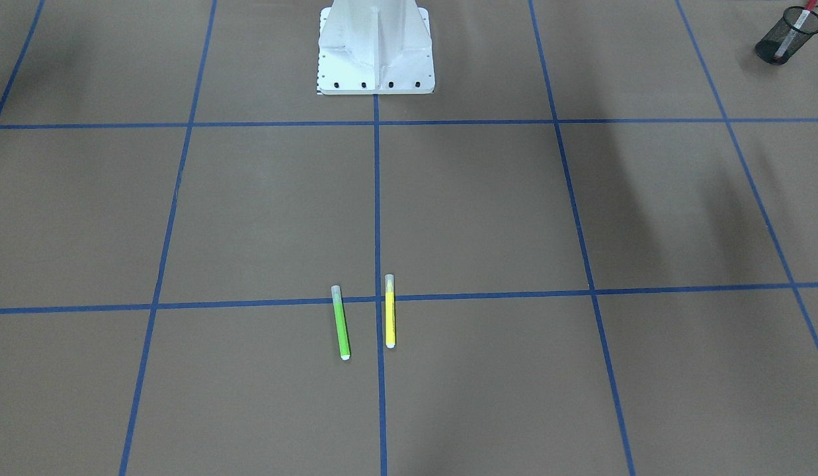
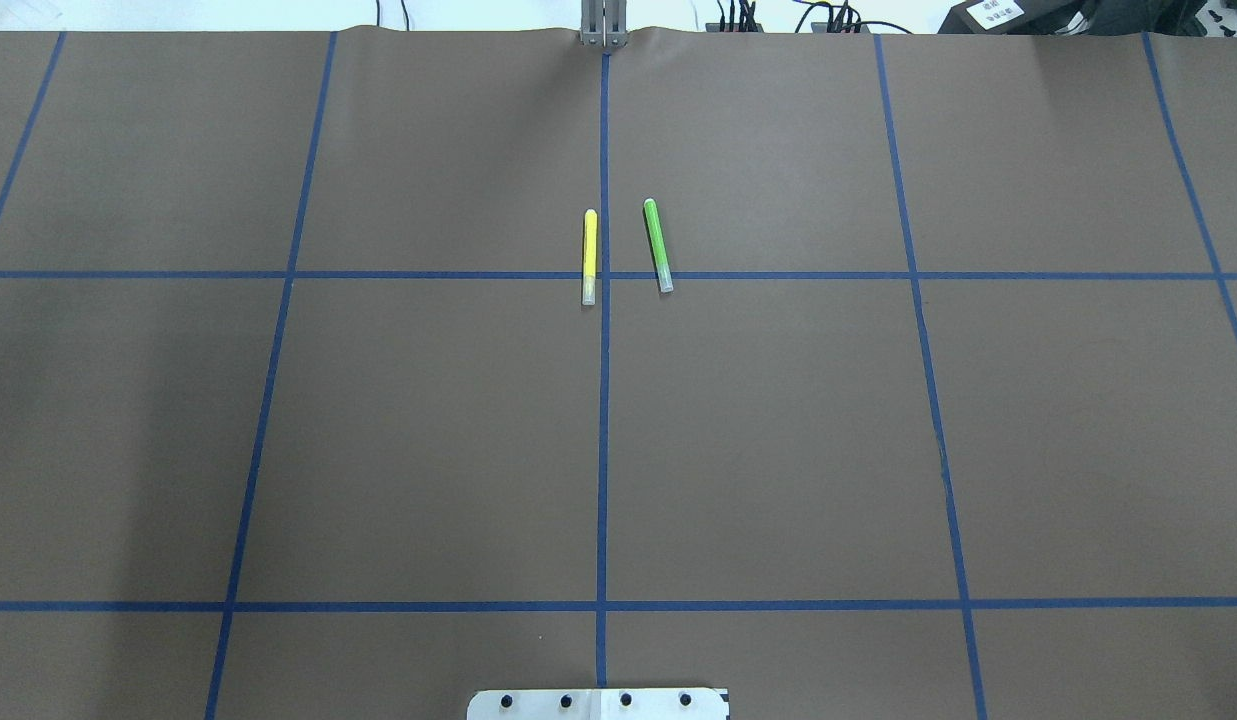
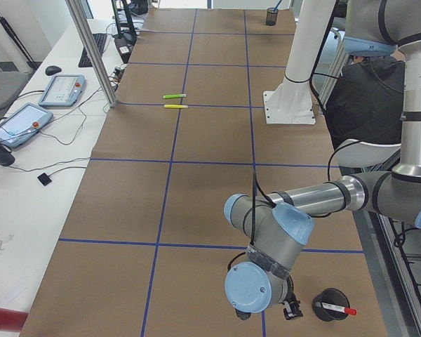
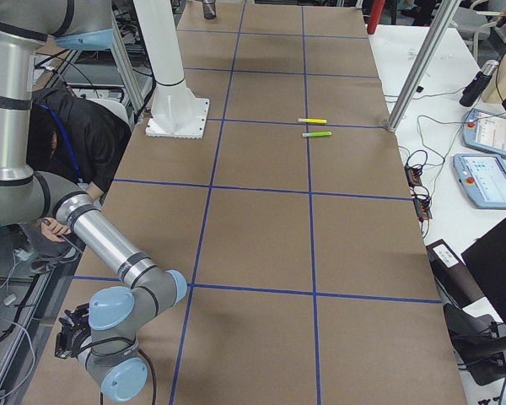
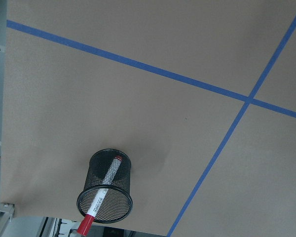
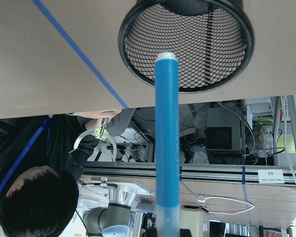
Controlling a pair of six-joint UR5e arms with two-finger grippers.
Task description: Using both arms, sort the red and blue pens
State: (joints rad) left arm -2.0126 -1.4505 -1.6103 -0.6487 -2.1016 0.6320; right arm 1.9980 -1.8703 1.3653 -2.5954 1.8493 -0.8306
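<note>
blue pen (image 6: 166, 138) clamped at its clear-cap end in right gripper (image 4: 71, 333), white tip in line with the mouth of a black mesh cup (image 6: 143, 47). left gripper (image 3: 289, 309): open; it hangs beside a second mesh cup (image 5: 122, 173) holding the red marker (image 5: 102, 192). green pen (image 2: 658, 245) and yellow pen (image 2: 589, 257) lie side by side mid-worktop (image 2: 428, 450).

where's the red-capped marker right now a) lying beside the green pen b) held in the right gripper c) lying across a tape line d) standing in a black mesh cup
d: the left wrist view shows the red-capped marker leaning inside the black mesh cup, while the right gripper holds the blue pen.
</note>
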